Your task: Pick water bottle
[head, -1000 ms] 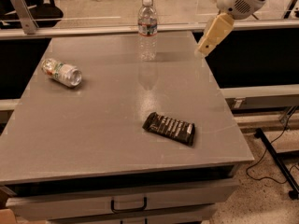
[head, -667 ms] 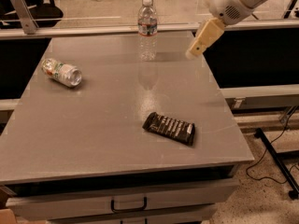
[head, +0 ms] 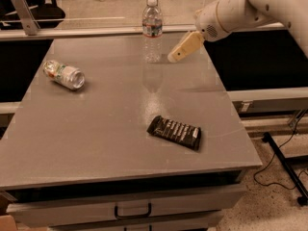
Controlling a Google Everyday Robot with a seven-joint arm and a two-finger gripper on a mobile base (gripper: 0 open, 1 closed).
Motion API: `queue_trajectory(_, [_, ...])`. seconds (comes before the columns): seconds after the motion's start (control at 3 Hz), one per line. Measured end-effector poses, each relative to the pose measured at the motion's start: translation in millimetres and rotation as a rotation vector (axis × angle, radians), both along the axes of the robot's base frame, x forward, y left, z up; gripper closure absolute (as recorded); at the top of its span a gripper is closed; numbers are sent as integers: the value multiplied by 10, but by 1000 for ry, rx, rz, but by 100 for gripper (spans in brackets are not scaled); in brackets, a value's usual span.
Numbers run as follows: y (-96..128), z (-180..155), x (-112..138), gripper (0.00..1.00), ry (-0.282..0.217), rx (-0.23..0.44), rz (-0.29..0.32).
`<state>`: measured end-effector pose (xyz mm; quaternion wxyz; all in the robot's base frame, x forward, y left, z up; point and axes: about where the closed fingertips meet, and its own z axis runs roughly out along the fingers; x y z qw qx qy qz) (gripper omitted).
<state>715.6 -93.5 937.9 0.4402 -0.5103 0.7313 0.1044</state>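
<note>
The water bottle (head: pixel 152 30) stands upright near the far edge of the grey table (head: pixel 110 129). It is clear plastic with a white cap and a red-and-white label band. My gripper (head: pixel 174 57) comes in from the upper right on a white arm (head: pixel 240 8). Its beige fingertip hovers just right of the bottle's base, a short gap away and not touching it.
A silver can with a green label (head: pixel 64 74) lies on its side at the table's left. A dark snack bar wrapper (head: pixel 174 132) lies right of centre near the front. A drawer with a handle (head: pixel 132 210) is below the tabletop. Cables lie on the floor at right.
My gripper has moved left and down, from above the table's right edge to just beside the bottle. The bottle, can and wrapper have not moved.
</note>
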Motion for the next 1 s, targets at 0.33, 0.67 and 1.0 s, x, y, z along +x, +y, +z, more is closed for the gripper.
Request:
queue_trajectory(0.33, [218,-151,329,0,-8,128,-4])
queue_trajectory(0.67, [471,-238,618,0,-1,262,6])
queue_trajectory(1.0, [678,-271,761,0,21,370,21])
